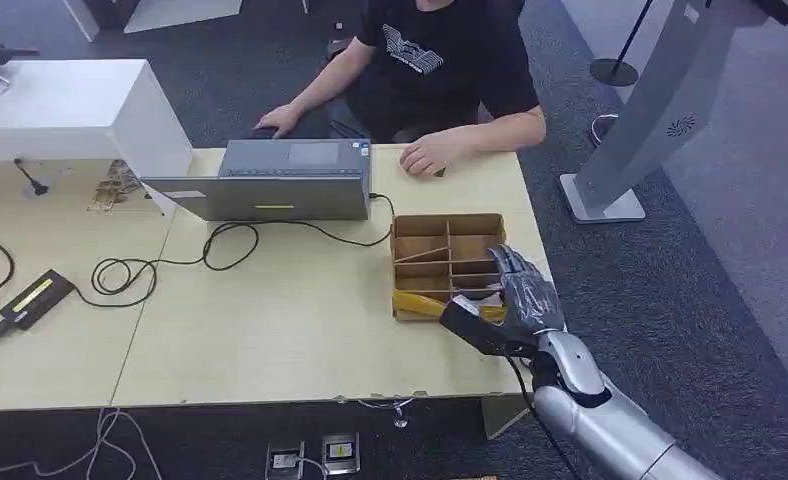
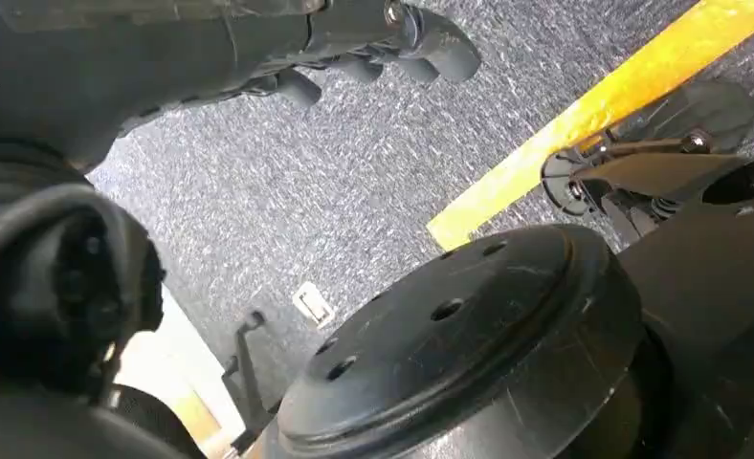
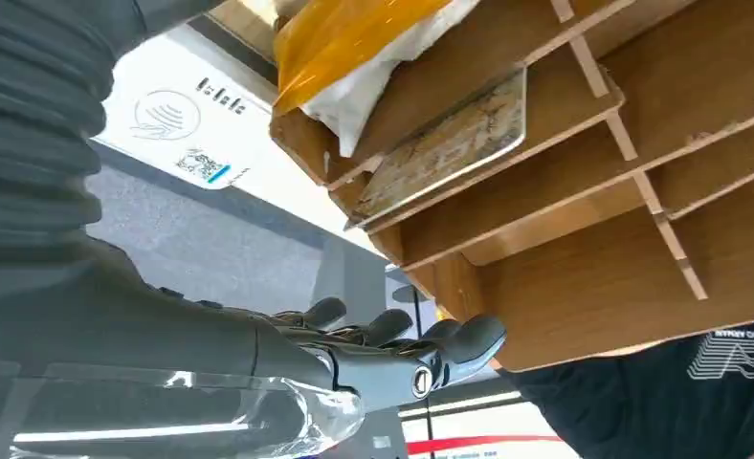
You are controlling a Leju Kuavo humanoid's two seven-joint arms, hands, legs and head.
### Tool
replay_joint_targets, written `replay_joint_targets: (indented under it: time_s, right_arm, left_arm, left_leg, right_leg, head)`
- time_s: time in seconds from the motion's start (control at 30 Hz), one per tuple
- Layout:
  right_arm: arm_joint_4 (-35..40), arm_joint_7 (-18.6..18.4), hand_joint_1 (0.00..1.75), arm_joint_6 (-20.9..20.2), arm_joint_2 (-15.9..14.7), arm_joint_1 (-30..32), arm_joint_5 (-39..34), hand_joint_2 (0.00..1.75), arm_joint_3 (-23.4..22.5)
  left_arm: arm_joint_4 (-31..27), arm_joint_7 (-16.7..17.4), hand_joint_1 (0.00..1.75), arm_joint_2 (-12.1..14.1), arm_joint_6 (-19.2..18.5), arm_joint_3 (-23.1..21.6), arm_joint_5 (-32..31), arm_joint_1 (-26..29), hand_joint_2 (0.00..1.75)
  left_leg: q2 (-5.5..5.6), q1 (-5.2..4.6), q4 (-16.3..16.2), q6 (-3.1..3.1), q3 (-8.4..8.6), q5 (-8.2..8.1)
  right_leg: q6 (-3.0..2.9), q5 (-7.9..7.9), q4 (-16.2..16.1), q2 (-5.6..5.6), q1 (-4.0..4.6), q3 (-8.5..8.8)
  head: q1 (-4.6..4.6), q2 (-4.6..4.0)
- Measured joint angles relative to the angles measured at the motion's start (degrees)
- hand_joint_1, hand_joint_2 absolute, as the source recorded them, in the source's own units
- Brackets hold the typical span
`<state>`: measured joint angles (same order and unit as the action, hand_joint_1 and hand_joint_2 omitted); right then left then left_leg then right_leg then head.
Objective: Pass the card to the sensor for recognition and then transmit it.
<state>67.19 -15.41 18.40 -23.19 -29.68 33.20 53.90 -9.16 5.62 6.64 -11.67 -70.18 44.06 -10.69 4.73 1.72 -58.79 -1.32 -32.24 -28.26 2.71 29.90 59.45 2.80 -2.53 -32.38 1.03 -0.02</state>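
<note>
A wooden divided box (image 1: 440, 250) stands near the table's right edge. In the right wrist view a patterned card (image 3: 445, 148) stands tilted in one of the compartments of the box (image 3: 584, 239). My right hand (image 1: 525, 295) hovers over the box's near right corner with its fingers (image 3: 392, 354) spread and nothing in them. The sensor stand (image 1: 660, 110) rises from the floor to the right of the table; its white face with a contactless mark (image 3: 177, 120) is seen in the right wrist view. My left hand (image 2: 373, 48) hangs by the floor, holding nothing.
A person in a black shirt (image 1: 440, 60) sits across the table, hands resting by a grey laptop (image 1: 280, 180). Cables (image 1: 170, 265) and a black adapter (image 1: 35, 297) lie on the table's left. A yellow plastic bag (image 1: 420, 303) fills the box's near compartment. A white cabinet (image 1: 70, 110) stands far left.
</note>
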Motion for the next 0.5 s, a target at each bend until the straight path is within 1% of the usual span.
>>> replay_joint_targets:
  time_s: [0.03,0.07,0.1,0.3,0.5]
  right_arm:
    - [-0.1,-0.3,0.52,0.1,0.0,0.1,0.0,1.75,0.0]
    - [-0.2,-0.7,1.52,0.2,0.0,0.3,0.0,1.75,0.0]
    - [-0.2,-0.9,1.73,0.2,0.0,0.5,0.0,1.75,0.0]
    - [-0.2,-1.8,1.75,0.3,-0.1,1.4,0.7,1.75,0.0]
    - [-0.2,-2.0,1.75,0.3,-0.1,1.6,1.1,1.75,0.0]
  left_arm:
    - [0.0,0.0,0.0,0.0,0.0,0.0,-0.1,0.0,0.0]
    - [0.0,0.1,0.0,0.0,0.0,0.0,-0.2,0.0,0.0]
    - [0.0,0.1,0.0,0.0,0.0,0.0,-0.3,0.0,0.0]
    - [0.0,0.5,0.0,-0.1,0.0,0.0,-0.7,0.0,0.0]
    - [0.0,0.5,0.0,-0.1,0.0,0.0,-0.8,0.0,0.0]
  left_leg:
    - [0.0,0.0,0.0,0.0,0.01,0.0]
    - [0.0,0.0,0.0,0.0,0.0,0.0]
    - [0.0,0.0,0.0,0.0,0.0,0.0]
    - [-0.04,0.0,0.0,0.0,0.01,0.0]
    - [-0.03,0.0,0.0,0.0,0.02,0.0]
  right_leg:
    - [0.0,0.0,0.0,0.01,0.0,-0.01]
    - [0.0,0.0,0.0,0.01,0.0,0.0]
    - [0.0,0.0,0.0,0.01,0.0,-0.01]
    - [0.0,0.0,0.0,0.02,0.0,-0.01]
    - [0.0,0.0,0.0,0.03,0.0,-0.01]
  head:
    - [-0.02,0.0]
    - [-0.02,0.0]
    - [0.0,0.0]
    - [-0.02,0.0]
    - [-0.04,0.0]
